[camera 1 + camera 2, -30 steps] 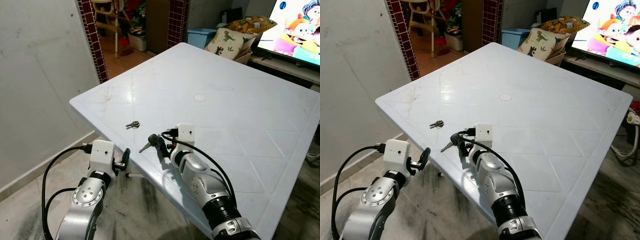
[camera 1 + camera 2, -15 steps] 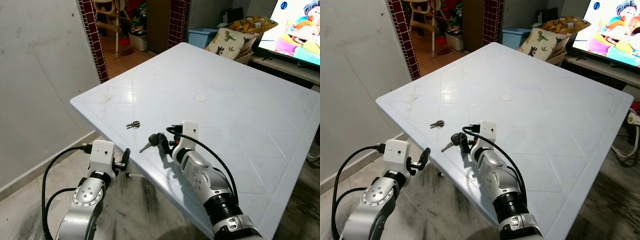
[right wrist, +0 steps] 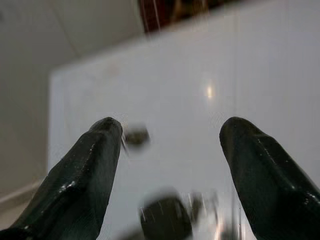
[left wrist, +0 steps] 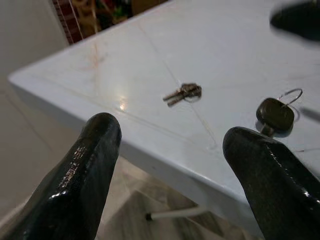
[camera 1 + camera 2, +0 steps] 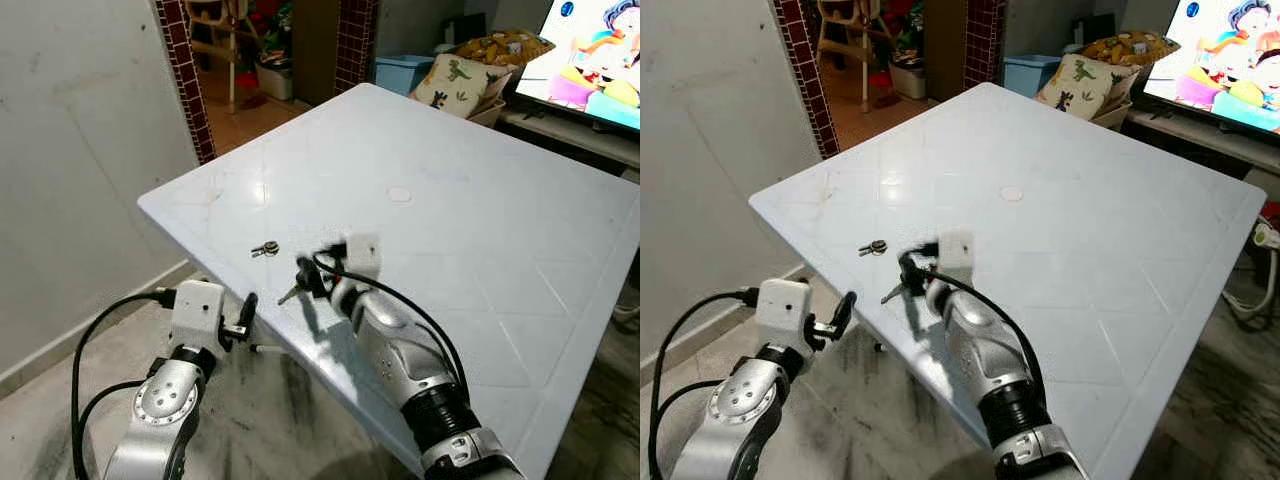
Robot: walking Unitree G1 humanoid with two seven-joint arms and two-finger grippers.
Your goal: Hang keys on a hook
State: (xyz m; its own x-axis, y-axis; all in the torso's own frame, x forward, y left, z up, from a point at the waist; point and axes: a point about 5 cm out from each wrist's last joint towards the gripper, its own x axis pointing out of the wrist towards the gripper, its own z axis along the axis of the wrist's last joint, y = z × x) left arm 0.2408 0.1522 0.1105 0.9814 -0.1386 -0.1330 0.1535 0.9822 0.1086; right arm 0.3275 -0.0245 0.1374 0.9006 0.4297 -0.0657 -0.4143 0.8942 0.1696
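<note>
White plastic table (image 5: 480,200), one corner toward the robot, surface scuffed near that corner. Right hand (image 5: 305,278) is over the table just inside the near edge; its image is motion-blurred in the head views. In the right wrist view its two fingers (image 3: 85,175) stand wide apart with nothing gripped between them. A black-headed key (image 4: 274,116) with a thin wire ring lies flat on the table directly under and just ahead of the right hand, its blade pointing toward the table edge; whether a fingertip touches it cannot be told from the blur. A second, small bunch of keys (image 5: 265,249) lies on the table a little beyond the right hand, toward the far-left corner, apart from the black-headed key.

Left hand (image 5: 247,312) is held a little above the table's level, off the near edge, just to the left of the right hand. Its fingers (image 4: 82,175) are spread wide and hold nothing; the wrist view looks between them at both sets of keys.

Beyond the table: a brick-edged doorway (image 5: 182,70), a cushion (image 5: 455,82) and a lit screen (image 5: 600,50).
</note>
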